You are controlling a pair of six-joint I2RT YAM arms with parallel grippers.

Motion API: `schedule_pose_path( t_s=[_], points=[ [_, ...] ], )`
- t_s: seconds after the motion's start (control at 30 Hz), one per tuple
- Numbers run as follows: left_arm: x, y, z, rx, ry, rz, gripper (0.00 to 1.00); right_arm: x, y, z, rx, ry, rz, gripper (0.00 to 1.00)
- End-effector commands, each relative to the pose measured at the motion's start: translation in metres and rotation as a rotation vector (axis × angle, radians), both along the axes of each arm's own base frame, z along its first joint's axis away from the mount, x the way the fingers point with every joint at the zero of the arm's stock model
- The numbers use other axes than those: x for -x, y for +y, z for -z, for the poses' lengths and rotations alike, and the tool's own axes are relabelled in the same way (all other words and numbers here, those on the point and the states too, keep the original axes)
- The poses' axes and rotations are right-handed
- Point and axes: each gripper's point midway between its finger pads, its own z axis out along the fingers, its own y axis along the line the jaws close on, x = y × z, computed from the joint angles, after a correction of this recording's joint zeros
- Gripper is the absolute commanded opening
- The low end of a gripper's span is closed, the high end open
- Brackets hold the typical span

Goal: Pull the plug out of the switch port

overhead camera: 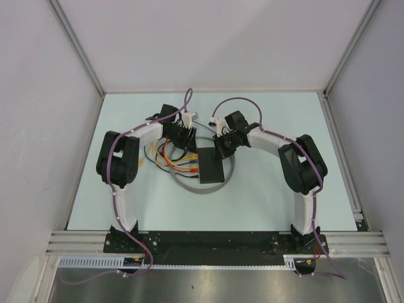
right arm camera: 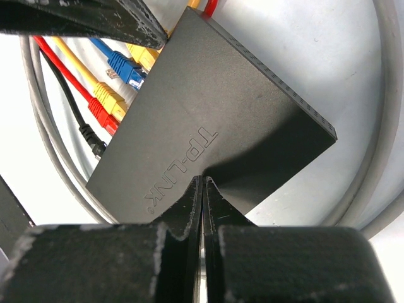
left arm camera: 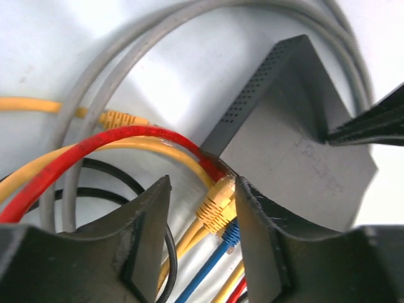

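Observation:
The switch lies flat mid-table, with several coloured cables plugged into its left side. My left gripper is open and straddles a yellow plug at the switch's port side. The plug sits close against the right finger, with a clear gap to the left finger. A blue plug sits just below it. My right gripper is shut with nothing in it, and its tips rest on the switch's top near the embossed lettering.
A grey cable loops around the switch. Red, yellow and black cables spread left of it. In the right wrist view, yellow, red and black plugs sit in the ports. White walls enclose the table.

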Motion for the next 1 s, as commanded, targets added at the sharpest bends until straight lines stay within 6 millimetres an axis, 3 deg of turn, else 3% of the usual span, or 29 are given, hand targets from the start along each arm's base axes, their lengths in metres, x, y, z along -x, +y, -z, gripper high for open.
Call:
schedule_pose_path(
  t_s=[0.0,0.27,0.63,0.97],
  points=[
    [0.004,-0.008,-0.012,0.132,0.077,0.055,0.49,-0.010,-0.001,0.001,0.026,-0.040,0.001,0.00],
    [0.010,0.000,0.002,0.159,0.155,0.049,0.47,-0.007,0.001,0.002,0.027,-0.040,-0.013,0.00],
    [0.011,-0.011,0.005,0.266,0.257,0.043,0.45,-0.003,0.005,0.002,0.036,-0.056,-0.043,0.01],
    [0.012,-0.013,0.011,0.283,0.292,0.042,0.36,0.001,0.007,0.005,0.052,-0.066,-0.064,0.02]
  ],
)
